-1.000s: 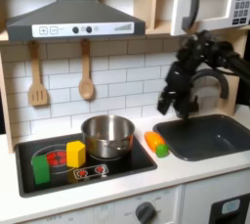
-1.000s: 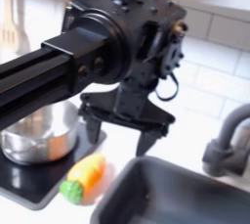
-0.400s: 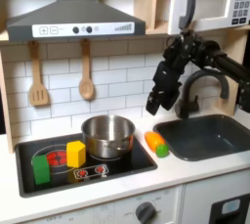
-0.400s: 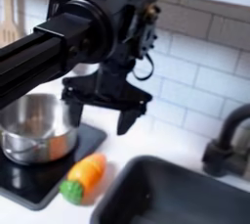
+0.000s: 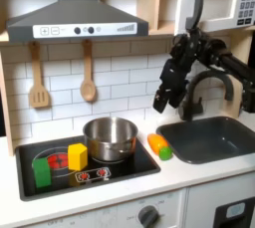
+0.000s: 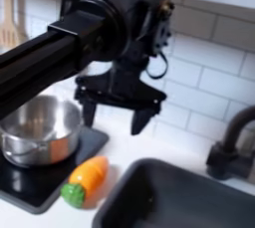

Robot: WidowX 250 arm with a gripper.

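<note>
Hovering above the counter, the gripper is seen with its jaws spread apart and nothing between them. Below it, slightly toward the second exterior view's left, the toy carrot lies between the pot and the sink. An approach seems to be under way; a descent over the carrot would probably be needed.

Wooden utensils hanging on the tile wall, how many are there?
2. In the first exterior view, a slotted wooden spatula hangs at the left under the range hood, and a wooden spoon hangs just to its right, above the pot.
</note>
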